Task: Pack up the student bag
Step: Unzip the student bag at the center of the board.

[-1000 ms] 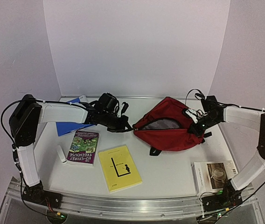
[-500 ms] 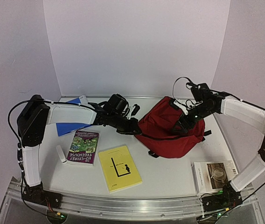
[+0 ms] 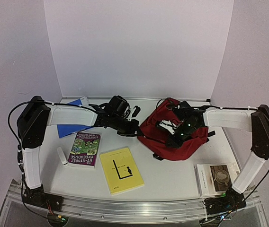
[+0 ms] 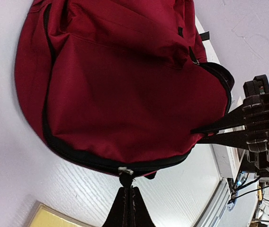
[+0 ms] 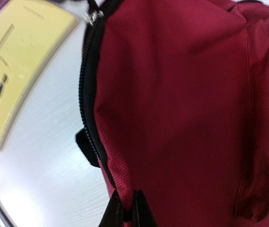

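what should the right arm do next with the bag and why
Probably the right gripper should lift its pinched fabric up and away from the left gripper, which holds the backpack by its zipper end: the mouth looks closed, and the yellow book lies outside.

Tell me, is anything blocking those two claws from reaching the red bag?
Nothing visible does. The left gripper is shut on the student bag at its black zipper edge, and the right gripper is shut, pinching its red fabric.
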Robot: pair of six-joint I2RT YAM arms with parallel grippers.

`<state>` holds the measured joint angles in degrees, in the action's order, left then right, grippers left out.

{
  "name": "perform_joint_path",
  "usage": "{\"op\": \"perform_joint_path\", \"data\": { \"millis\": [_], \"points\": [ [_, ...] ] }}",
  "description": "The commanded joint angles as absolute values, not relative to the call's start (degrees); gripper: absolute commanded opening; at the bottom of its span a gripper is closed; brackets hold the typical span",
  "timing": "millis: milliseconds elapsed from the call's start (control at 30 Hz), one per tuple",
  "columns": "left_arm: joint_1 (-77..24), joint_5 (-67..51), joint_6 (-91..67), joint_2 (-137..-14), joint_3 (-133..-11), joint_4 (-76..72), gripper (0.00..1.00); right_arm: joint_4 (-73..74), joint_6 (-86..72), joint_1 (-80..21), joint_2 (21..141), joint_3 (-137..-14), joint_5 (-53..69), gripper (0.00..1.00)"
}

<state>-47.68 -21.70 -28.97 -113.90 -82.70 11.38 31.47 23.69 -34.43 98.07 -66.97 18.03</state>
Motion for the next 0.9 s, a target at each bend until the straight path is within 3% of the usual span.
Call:
{"op": "perform_joint_path", "data": {
  "millis": [0, 200, 367, 500, 567, 633, 667, 733, 867],
  "points": [
    [-46.00, -18.64, -29.69, -108.95, -80.16, 10.20, 0.00, 30.49, 24.94, -34.10, 93.97, -62.54, 9.83, 0.00],
    [-44.48, -15.42, -29.48, -104.49, -74.75, 9.76, 0.00, 30.50, 32.36, -26.88, 88.04, -56.22, 4.65, 0.00],
    [-44.47, -17.10, -28.74, -103.45, -72.73, 9.01, 0.00, 28.78, 38.34, -18.20, 88.72, -59.16, 4.45, 0.00],
    [-45.26, -22.25, -29.29, -105.49, -72.73, 6.40, 0.00, 29.92, 36.78, -17.26, 90.84, -65.34, 6.71, 0.02],
    [-46.94, -23.03, -28.53, -107.38, -75.00, 6.75, 0.00, 34.36, 35.93, -18.31, 91.20, -70.02, 12.95, 0.24],
    [-48.98, -23.36, -27.65, -109.82, -78.23, 7.74, 0.00, 36.94, 34.44, -20.70, 90.56, -72.29, 16.75, 0.53],
    [-49.67, -23.86, -27.67, -110.97, -79.54, 7.84, 0.00, 37.25, 33.39, -22.53, 90.02, -72.80, 17.86, 0.61],
    [-50.24, -24.93, -28.19, -112.82, -81.27, 7.34, 0.00, 37.43, 31.21, -26.06, 89.33, -73.74, 19.66, 0.68],
    [-50.28, -26.28, -29.34, -113.82, -81.49, 5.48, 0.00, 37.24, 25.45, -30.32, 90.71, -75.79, 25.26, 0.70]
  ]
}}
